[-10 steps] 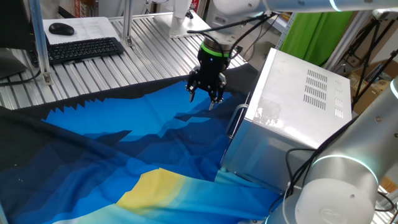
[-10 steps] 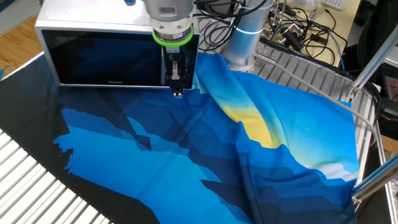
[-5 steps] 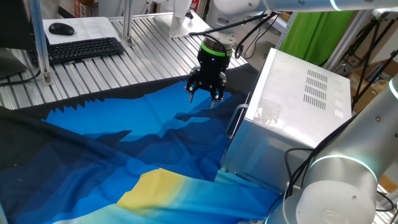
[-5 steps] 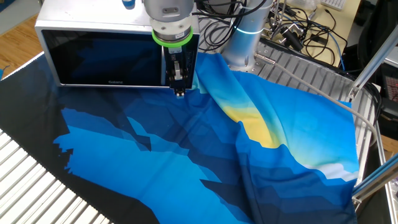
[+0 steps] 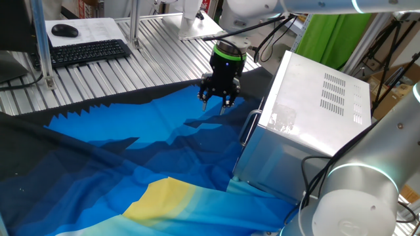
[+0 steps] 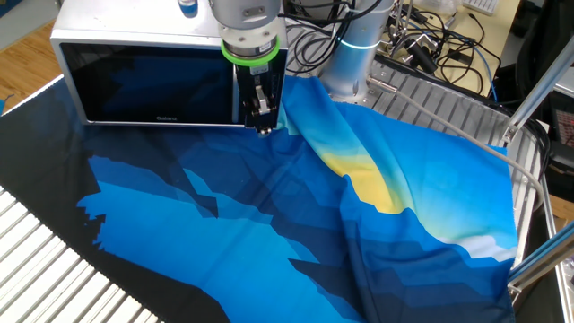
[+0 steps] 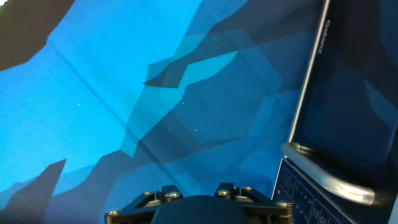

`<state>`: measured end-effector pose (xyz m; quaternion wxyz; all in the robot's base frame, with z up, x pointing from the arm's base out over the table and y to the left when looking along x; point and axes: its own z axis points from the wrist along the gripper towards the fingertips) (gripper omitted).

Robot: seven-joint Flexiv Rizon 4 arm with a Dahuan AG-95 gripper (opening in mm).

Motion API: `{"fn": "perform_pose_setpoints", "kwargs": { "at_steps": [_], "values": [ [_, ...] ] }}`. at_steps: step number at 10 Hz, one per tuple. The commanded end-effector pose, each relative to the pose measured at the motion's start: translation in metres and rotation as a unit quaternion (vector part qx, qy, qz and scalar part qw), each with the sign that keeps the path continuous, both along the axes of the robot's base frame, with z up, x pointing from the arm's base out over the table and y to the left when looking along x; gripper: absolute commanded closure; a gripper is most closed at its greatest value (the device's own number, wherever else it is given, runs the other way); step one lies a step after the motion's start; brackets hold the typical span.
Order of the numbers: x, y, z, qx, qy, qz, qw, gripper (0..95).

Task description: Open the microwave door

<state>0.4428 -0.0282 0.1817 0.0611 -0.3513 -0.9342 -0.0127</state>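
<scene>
The gripper (image 5: 217, 105), fingers spread and holding nothing, hangs above the blue cloth (image 5: 131, 151) near frame center, just left of the handle (image 5: 250, 128) on the closed microwave door (image 6: 157, 85); it should straddle that bar squarely before closing.

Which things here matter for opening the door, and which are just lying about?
For the job: microwave; microwave door; door handle; hand.
Lying about: blue cloth; keyboard; mouse; cables.
</scene>
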Motion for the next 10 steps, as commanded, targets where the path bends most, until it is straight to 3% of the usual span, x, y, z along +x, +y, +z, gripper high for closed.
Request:
{"fn": "perform_pose_setpoints", "kwargs": {
  "at_steps": [1, 5, 7, 9, 10],
  "values": [
    [-0.0012, 0.0004, 0.0004, 0.004, 0.000, -0.002, 1.0000, 95.0],
    [-0.0010, 0.0006, -0.0007, 0.000, 0.000, 0.005, 1.0000, 95.0],
    [-0.0010, 0.0006, -0.0006, 0.001, -0.004, 0.042, 0.9991, 95.0],
    [-0.0009, 0.0006, -0.0005, -0.024, 0.002, 0.080, 0.9965, 95.0],
    [-0.0009, 0.0006, -0.0005, -0.028, 0.003, 0.095, 0.9951, 95.0]
  ]
}}
